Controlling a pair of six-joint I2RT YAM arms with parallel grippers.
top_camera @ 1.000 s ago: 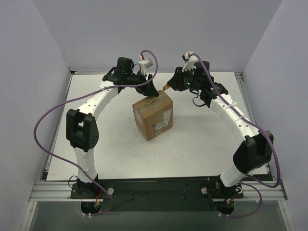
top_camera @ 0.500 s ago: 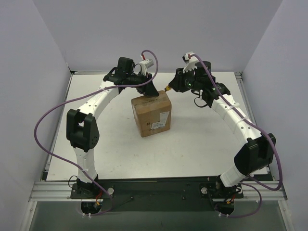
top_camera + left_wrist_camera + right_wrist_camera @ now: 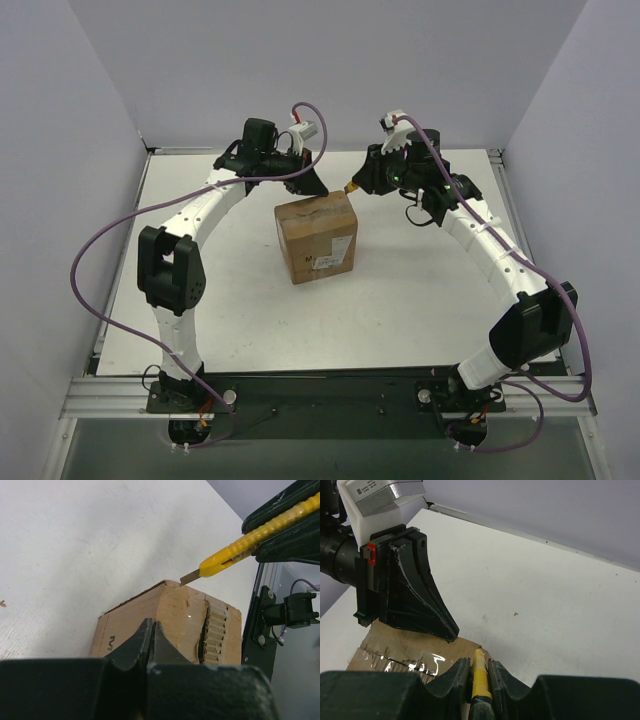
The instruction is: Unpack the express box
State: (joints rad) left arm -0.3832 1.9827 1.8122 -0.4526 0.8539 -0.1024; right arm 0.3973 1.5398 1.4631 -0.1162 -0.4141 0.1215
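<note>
One big white tabletop [image 3: 420, 300] fills the middle of the top view. Two white arms reach in from the near edge and bend toward each other over the far part of it.

The express box [image 3: 317, 238] sits on the tabletop between the arms, a bit toward the far side. It is a brown cardboard cube. Its top flaps are down and shiny clear tape [image 3: 410, 662] runs over them, so what is inside the box is hidden. One top edge is torn and shows the wavy cardboard inside the wall.

The left gripper [image 3: 308, 183] is at the far top edge of the box. Its two black fingers [image 3: 142, 640] are pressed together with nothing between them, and the tip touches the top of the box.

The right gripper [image 3: 362, 180] is just past the far right corner of the box. It is clamped on a yellow and black knife [image 3: 250, 540].

A white label [image 3: 338, 255] with print is stuck on the near right side of the box.

The little grey blade [image 3: 189, 576] sticks out of the knife and touches the far top corner of the box.
</note>
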